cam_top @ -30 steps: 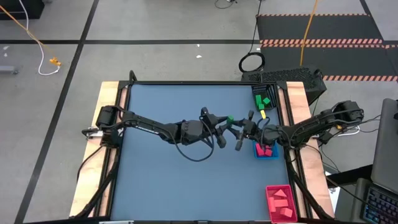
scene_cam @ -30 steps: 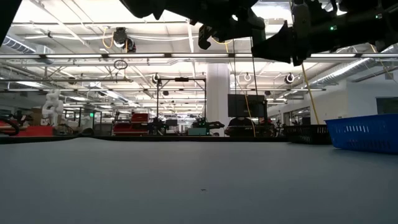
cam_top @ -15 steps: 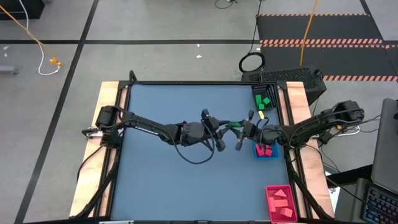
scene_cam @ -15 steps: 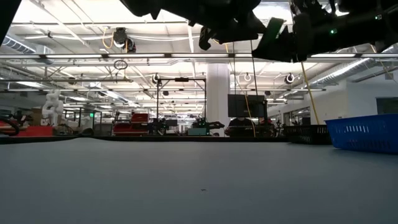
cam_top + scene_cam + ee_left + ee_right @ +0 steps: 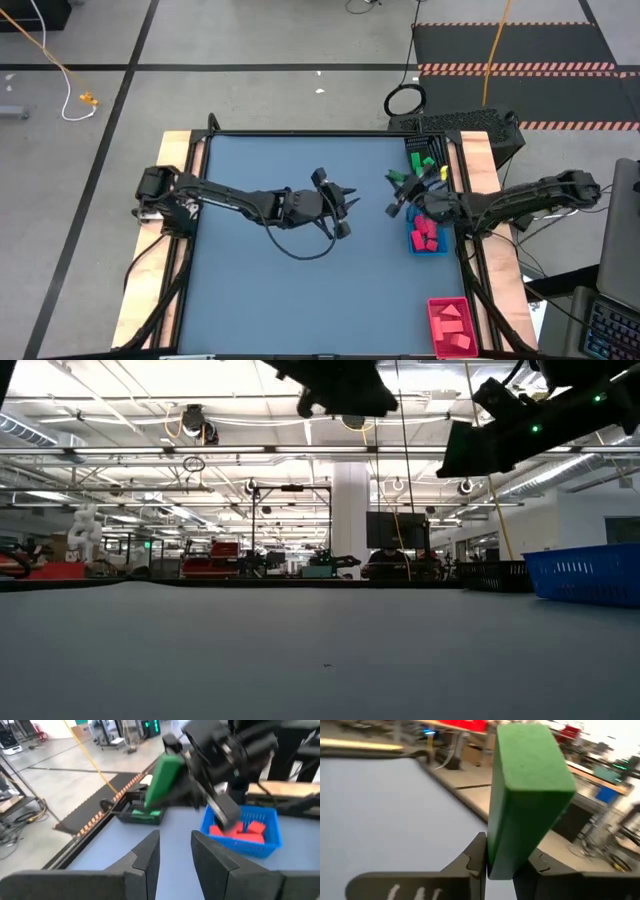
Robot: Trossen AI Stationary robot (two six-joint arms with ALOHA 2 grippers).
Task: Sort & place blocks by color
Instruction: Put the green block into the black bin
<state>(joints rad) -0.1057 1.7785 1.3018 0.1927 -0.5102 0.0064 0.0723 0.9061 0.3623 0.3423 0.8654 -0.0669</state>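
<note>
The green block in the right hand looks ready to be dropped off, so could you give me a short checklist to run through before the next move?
1. Right hand clamped on the green block: ok.
2. Left hand let go and clear of the block: ok, nothing between its fingers.
3. Black tray already holds green blocks, so it is the matching target: ok.
4. Blue tray holds only red pieces: ok.
5. Block directly over the black tray: not ok, it hangs beside it.
6. Free space left in the black tray: cannot tell.
</note>
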